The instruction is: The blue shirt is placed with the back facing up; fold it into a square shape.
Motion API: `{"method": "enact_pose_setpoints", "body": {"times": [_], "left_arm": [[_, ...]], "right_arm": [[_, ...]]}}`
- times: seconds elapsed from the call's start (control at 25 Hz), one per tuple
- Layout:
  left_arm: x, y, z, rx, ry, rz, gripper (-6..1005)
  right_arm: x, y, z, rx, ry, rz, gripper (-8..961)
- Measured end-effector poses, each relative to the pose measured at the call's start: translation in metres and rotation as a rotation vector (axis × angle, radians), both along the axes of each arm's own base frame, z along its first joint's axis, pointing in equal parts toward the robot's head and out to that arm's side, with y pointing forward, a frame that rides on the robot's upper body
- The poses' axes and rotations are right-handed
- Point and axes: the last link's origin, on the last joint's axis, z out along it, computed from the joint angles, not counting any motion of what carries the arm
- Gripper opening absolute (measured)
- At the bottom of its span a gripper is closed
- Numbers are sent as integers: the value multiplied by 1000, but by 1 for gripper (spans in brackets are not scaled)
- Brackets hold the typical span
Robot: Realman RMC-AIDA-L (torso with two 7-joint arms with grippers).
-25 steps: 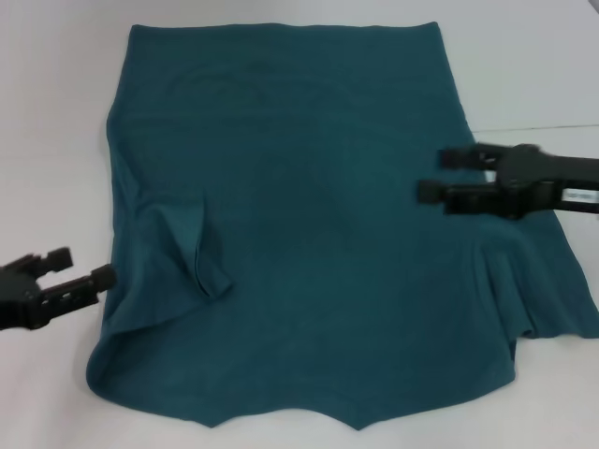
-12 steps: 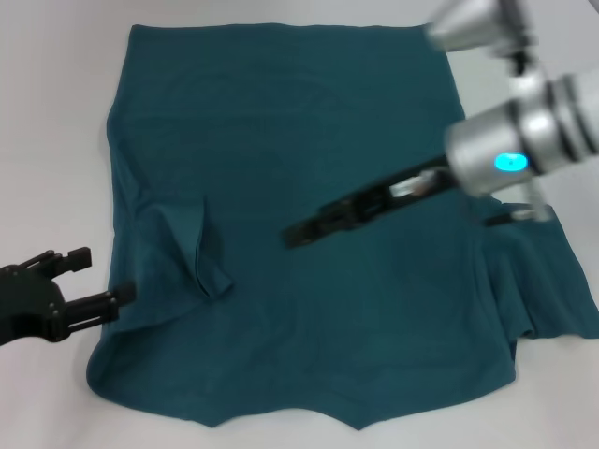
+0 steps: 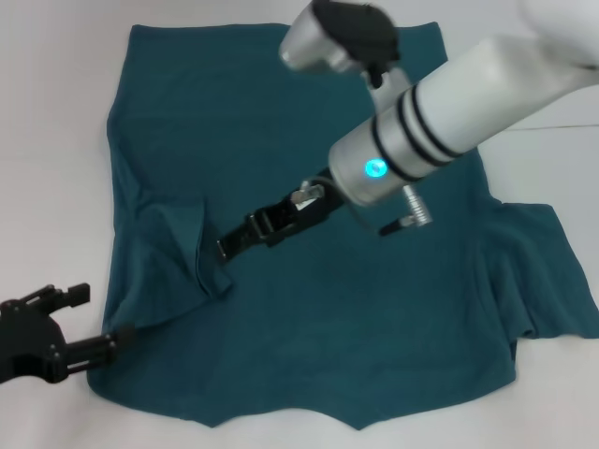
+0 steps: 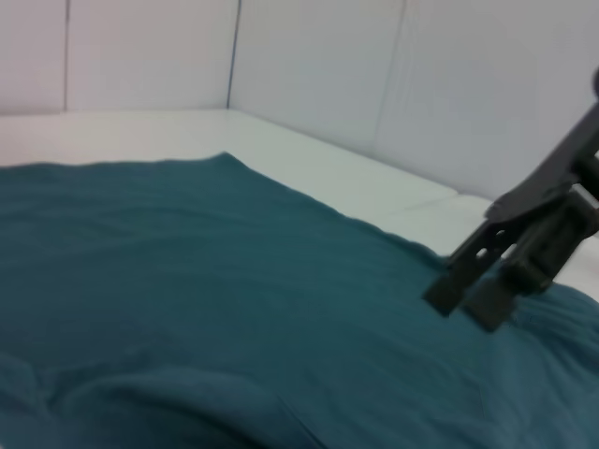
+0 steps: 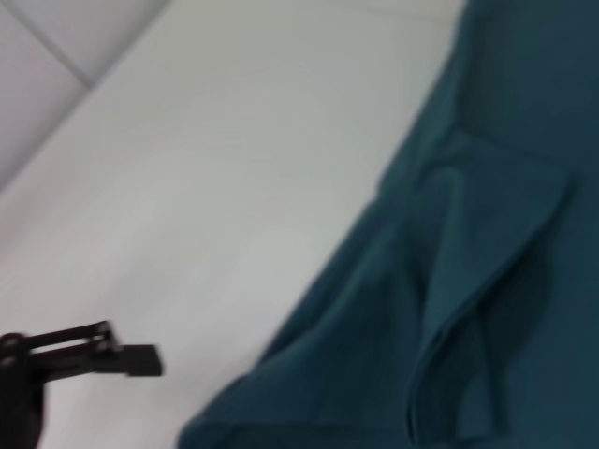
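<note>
The blue shirt [image 3: 328,318] lies spread flat on the white table, with its left sleeve [image 3: 178,248] folded inward in a creased flap and its right sleeve [image 3: 552,271] sticking out sideways. My right arm reaches across the shirt. Its gripper [image 3: 227,249] hovers open just beside the folded sleeve flap and holds nothing. The left wrist view shows that right gripper [image 4: 463,304] above the cloth [image 4: 187,281]. My left gripper [image 3: 98,318] is open at the shirt's near left edge, close to the bottom corner. The right wrist view shows the left gripper [image 5: 126,344] just off the cloth edge [image 5: 487,281].
The white table [image 3: 56,140] surrounds the shirt, with bare surface on the left and at the far right. White walls [image 4: 328,65] stand behind the table. The silver right forearm [image 3: 449,103] hangs over the shirt's upper right part.
My right arm has swung from the shirt's right side across to the folded left sleeve. The left gripper has moved down along the left edge toward the near corner.
</note>
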Motion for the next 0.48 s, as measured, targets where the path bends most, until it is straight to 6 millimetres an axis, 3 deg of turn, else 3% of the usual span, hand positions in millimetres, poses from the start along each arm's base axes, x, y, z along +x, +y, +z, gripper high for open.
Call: {"method": "enact_pose_setpoints", "body": {"times": [0.48], "left_arm": [[5, 2, -10, -43, 7, -23, 901]], "right_arm": [[12, 16, -41, 122, 0, -48, 805]]}}
